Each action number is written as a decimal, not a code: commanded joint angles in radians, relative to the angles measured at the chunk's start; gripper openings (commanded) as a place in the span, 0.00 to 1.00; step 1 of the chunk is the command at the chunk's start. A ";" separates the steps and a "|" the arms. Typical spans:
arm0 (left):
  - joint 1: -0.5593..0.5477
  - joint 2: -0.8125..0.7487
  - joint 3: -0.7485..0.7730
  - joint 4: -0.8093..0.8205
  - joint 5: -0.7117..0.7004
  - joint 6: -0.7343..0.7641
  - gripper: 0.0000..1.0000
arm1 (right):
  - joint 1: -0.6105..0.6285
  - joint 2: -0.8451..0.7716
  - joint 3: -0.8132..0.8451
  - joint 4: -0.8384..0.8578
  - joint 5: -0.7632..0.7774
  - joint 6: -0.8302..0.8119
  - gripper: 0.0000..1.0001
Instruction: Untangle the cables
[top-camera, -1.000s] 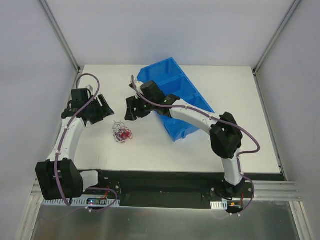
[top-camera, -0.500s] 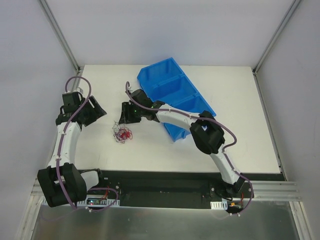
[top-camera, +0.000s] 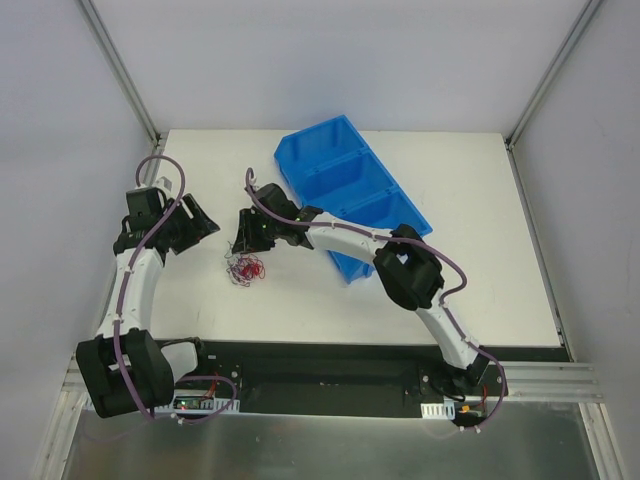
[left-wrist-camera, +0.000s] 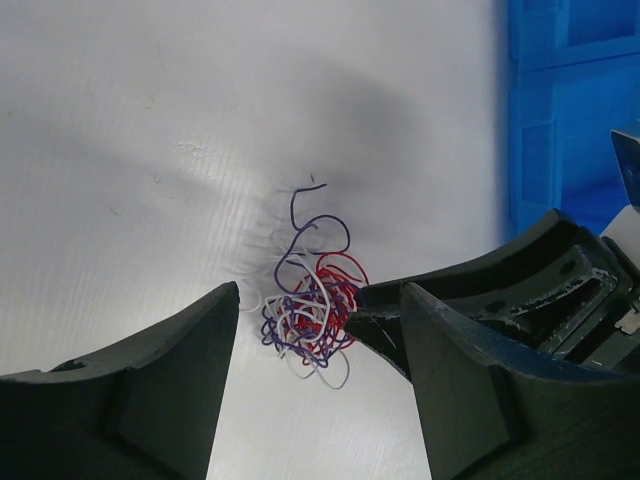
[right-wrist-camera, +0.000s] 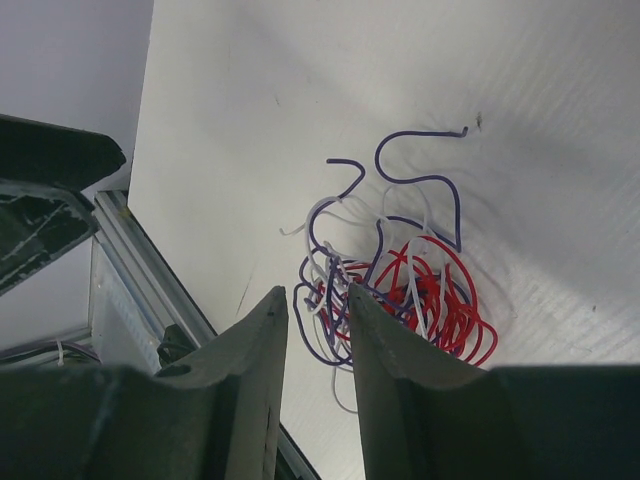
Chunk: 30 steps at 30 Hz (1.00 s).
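The cables (left-wrist-camera: 315, 305) are a small knot of thin curly wires: red loops packed at the core, white strands threaded through, and dark purple ones looping round the outside. The knot lies flat on the white surface (top-camera: 480, 200).

In the left wrist view the knot is a little taller than it is wide. Its long axis runs straight away from the left fingers (left-wrist-camera: 150, 390). One loose purple end curls out of the far side and points away from them. Those fingers stand wide apart and hold nothing, and the knot shows in the gap between their tips, lying ahead of them and apart from both.

The right fingers (right-wrist-camera: 240, 390) are drawn nearly together, with only a thin slit between them. Their tips are at the near edge of the knot. White and purple strands run in at the slit, but I cannot tell whether any strand is pinched. From these fingers, two hooked purple ends reach away on the far side and the red loops sit to the right.

A blue bin (left-wrist-camera: 570, 110) stands behind the right fingers, apart from the knot.
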 joint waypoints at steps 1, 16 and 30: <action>0.003 -0.056 -0.023 0.052 0.055 0.010 0.65 | 0.002 0.008 0.053 0.029 -0.018 0.024 0.33; 0.000 -0.156 -0.189 0.022 0.242 -0.151 0.63 | -0.018 -0.029 0.016 0.064 -0.064 0.053 0.01; -0.064 -0.041 -0.264 0.114 0.198 -0.194 0.62 | -0.070 -0.210 -0.205 0.283 -0.157 0.119 0.01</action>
